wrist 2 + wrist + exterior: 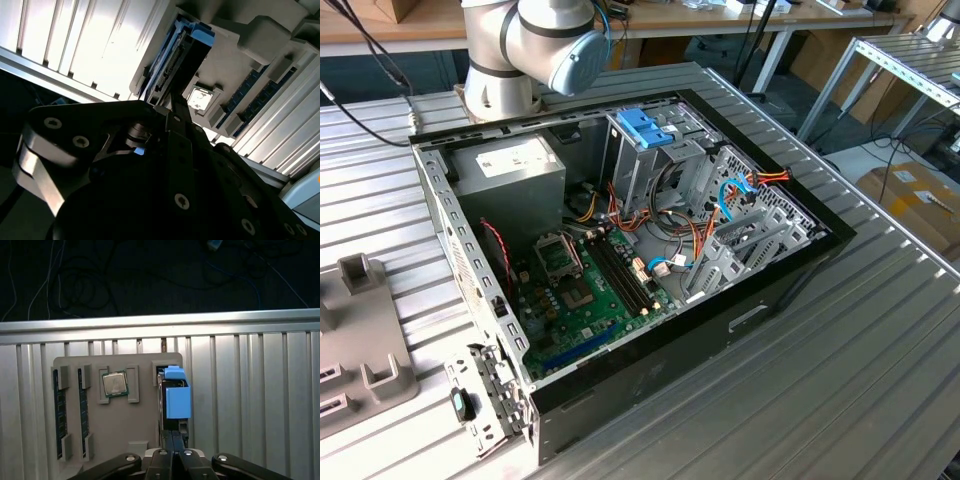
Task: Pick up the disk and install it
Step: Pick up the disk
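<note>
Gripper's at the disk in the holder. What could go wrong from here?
1. The disk stands on edge in a holder slot. An off-centre grip by the gripper might cock and jam it.
2. Loose cables crowd the drive cage. They may snag the disk on the way in.

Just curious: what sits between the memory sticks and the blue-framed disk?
A square processor chip sits between the memory sticks and the disk, in the first wrist view.
</note>
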`<state>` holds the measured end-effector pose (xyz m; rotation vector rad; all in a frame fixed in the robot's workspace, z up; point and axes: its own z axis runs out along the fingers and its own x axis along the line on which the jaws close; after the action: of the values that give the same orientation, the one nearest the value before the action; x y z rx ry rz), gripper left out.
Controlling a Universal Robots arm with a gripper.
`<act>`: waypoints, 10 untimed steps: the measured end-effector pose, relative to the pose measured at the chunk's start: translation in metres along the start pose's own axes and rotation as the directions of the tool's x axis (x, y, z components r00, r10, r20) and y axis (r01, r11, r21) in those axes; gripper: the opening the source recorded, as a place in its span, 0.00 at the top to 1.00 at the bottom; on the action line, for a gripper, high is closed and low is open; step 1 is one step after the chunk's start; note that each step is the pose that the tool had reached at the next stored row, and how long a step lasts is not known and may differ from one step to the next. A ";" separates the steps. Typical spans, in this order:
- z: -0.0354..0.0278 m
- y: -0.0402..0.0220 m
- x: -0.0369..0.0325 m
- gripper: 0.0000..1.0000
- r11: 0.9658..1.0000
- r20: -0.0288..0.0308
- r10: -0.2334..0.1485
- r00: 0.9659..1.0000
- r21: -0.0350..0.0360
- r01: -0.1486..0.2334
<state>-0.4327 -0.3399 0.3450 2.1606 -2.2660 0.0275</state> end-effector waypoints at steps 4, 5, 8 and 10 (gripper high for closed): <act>0.0021 0.0000 -0.0001 0.89 1.000 0.000 0.000 1.000 0.000 0.000; 0.0022 0.0000 -0.0001 0.89 1.000 0.000 0.000 1.000 0.000 0.000; 0.0023 0.0000 -0.0001 0.89 1.000 0.000 0.000 1.000 0.000 0.000; 0.0024 0.0000 -0.0001 0.89 1.000 0.000 0.000 1.000 0.000 0.000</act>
<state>-0.4327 -0.3399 0.3425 2.1608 -2.2661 0.0275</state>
